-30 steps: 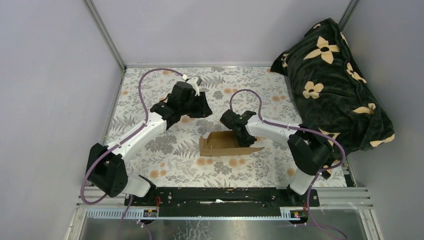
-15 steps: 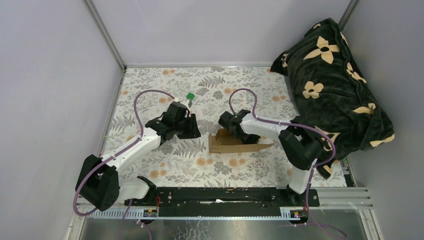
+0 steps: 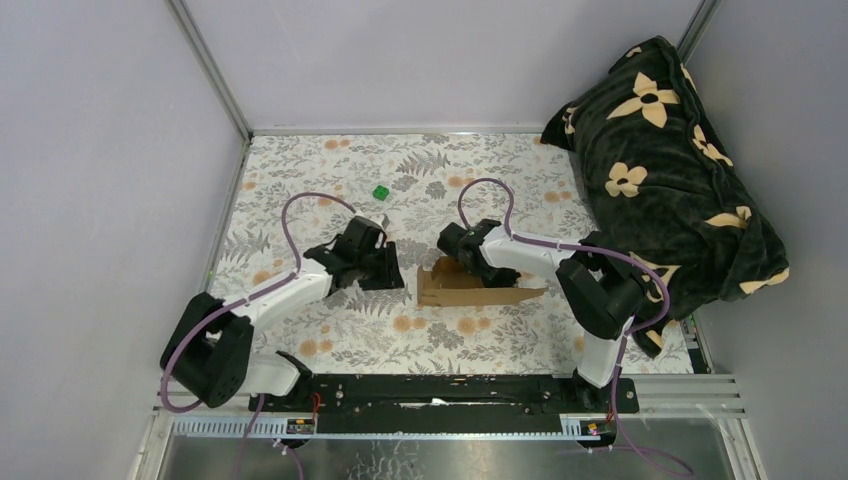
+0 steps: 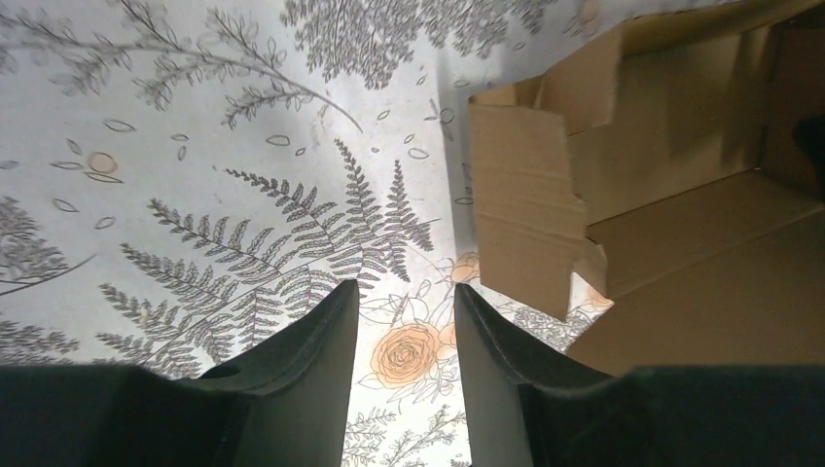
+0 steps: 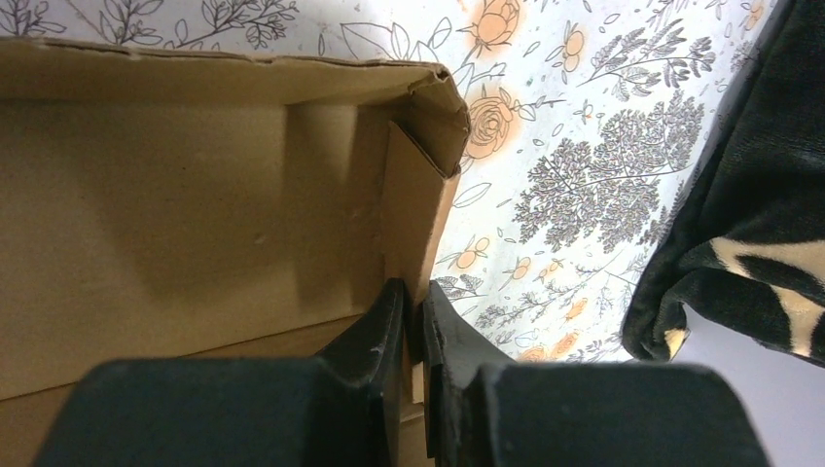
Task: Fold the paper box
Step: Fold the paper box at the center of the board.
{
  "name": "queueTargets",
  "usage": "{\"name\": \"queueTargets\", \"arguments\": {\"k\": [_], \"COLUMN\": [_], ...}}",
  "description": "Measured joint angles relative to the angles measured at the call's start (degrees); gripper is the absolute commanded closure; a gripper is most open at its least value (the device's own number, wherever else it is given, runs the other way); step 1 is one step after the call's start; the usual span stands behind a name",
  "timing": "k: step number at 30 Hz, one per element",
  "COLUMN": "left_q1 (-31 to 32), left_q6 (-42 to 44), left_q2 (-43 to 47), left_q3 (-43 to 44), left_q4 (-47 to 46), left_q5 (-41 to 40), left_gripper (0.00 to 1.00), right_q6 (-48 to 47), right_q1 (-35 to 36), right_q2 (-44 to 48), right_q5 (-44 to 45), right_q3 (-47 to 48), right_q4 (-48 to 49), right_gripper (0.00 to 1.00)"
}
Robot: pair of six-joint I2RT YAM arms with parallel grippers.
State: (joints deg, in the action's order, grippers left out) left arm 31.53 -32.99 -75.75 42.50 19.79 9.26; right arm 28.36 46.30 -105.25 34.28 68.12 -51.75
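Paper box (image 3: pixel 470 288) sat partly folded on the floral table cover (image 3: pixel 300 180), a little right of centre, between the two grippers. In the top view its left end and far side stood up as walls, and a flat panel ran out to the right, ending in a point. Inside was plain brown, nothing in it.

Right gripper (image 3: pixel 455 250) was at the box's right end. In the right wrist view the right gripper (image 5: pixel 413 297) had its jaws almost together, pinching the edge of an upright cardboard wall of the box (image 5: pixel 195 195), right beside the folded corner.

Left gripper (image 3: pixel 385 272) was low over the cover, just left of the box. In the left wrist view the left gripper (image 4: pixel 404 292) had its jaws parted with only printed cover between them, holding nothing. An end flap of the box (image 4: pixel 681 195) stood just beside its right finger, with a visible gap.

Small green cube (image 3: pixel 380 192) lay further back on the cover, well apart from the box. Dark cushion with cream flowers (image 3: pixel 670 160) was against the right side.
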Motion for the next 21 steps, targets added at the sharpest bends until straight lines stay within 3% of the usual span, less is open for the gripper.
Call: {"name": "queueTargets", "arguments": {"k": [9,21], "left_q1": [1.40,1.49], "left_q6": [-3.67,-9.70], "left_q2": [-5.60,-11.02], "left_q3": [-5.95,-8.24], "left_q4": [-7.17,-25.16], "left_q5": [1.57,5.25], "left_gripper": [0.53,0.53], "right_q6": [-1.07,-1.64], "right_q1": [-0.72,-0.87], "right_q2": [0.52,1.16], "right_q5": [-2.51,-3.54], "right_q3": [-0.24,-0.70], "right_q4": [1.88,2.78], "right_gripper": [0.95,0.95]}}
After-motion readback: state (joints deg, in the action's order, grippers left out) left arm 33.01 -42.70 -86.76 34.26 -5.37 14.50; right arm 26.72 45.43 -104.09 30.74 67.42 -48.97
